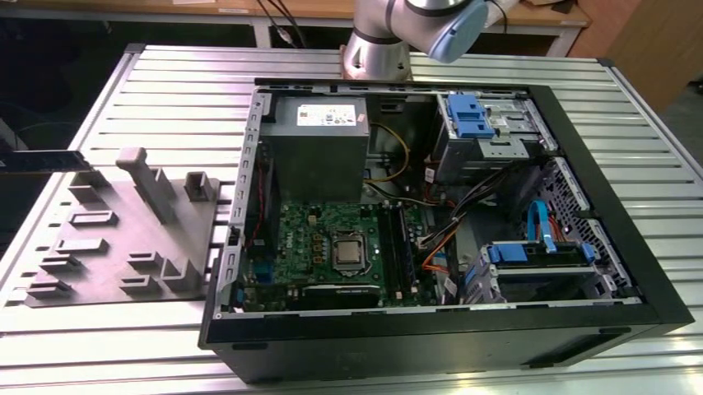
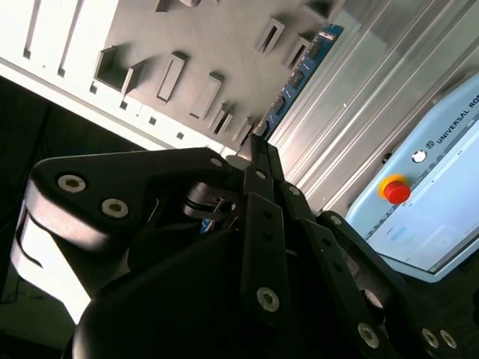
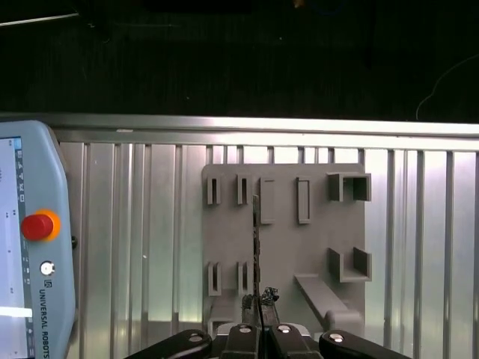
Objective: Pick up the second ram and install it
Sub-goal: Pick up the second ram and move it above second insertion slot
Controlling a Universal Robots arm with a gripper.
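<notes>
At the exterior view's far left the second ram (image 1: 49, 159) hangs level in the air, just past the edge of the grey holder tray (image 1: 110, 239) and well apart from the computer. In the second wrist view the gripper (image 2: 258, 153) is clamped partway along the stick, its fingers (image 2: 263, 224) pressed against the two flat faces, so the board's long edge stays free for seating, by my reading. The first wrist view has the stick edge-on, a thin dark line running straight out from the gripper over the tray, touching none of the tray's pockets.

The tray lies flat on the slatted bench (image 1: 110, 354). Its raised pockets and posts look made to stand parts upright where fingers can close on them. Beside it on the slats lies the teach pendant (image 2: 426, 217) with its red stop button (image 2: 395, 190). There is lettering along the pendant's rim and a lit screen, which I leave unread.

Further right the computer case (image 1: 439, 346) lies on its side with the cover off, so the motherboard (image 1: 313, 234) faces up and can be reached from above. The long black memory slots (image 1: 398, 251) run just beside the square silver processor. I cannot tell whether any slot already holds a stick. The power supply (image 1: 318, 136) at the back carries a pale printed label, too small to make out. The arm (image 1: 379, 45) rises from the bench behind the case
</notes>
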